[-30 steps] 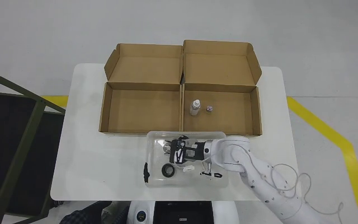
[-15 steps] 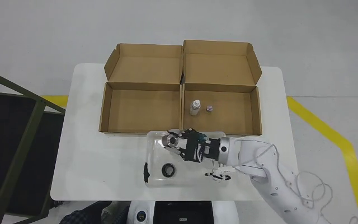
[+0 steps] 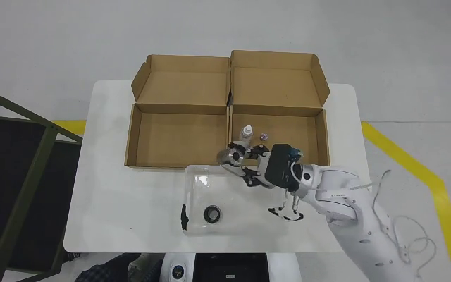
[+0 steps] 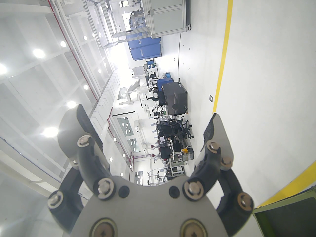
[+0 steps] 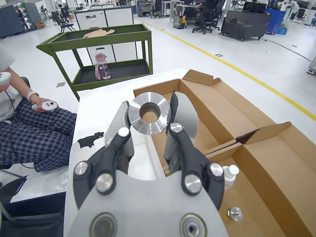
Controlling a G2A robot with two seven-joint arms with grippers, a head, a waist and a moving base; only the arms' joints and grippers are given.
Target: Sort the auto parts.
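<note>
My right gripper (image 3: 238, 156) is shut on a silver metal ring (image 3: 232, 153) with a round hole, held on edge between its fingers (image 5: 172, 104). It hangs over the front walls where the left cardboard box (image 3: 176, 137) and the right cardboard box (image 3: 296, 144) meet, just behind the clear tray (image 3: 239, 211). In the right wrist view the ring (image 5: 149, 116) faces the camera. A black ring (image 3: 212, 213) lies in the tray. The right box holds a small white bottle (image 3: 246, 132) and a small metal cap (image 3: 263, 134). My left gripper (image 4: 148, 122) is open, holds nothing, and points out at the room.
A small black part (image 3: 183, 215) sits at the tray's left edge. Both box lids stand open at the back. A green cart (image 3: 28, 183) stands left of the table.
My right gripper has risen out of the tray with the metal ring and carried it back toward the boxes' front walls. The black ring stays in the tray.
</note>
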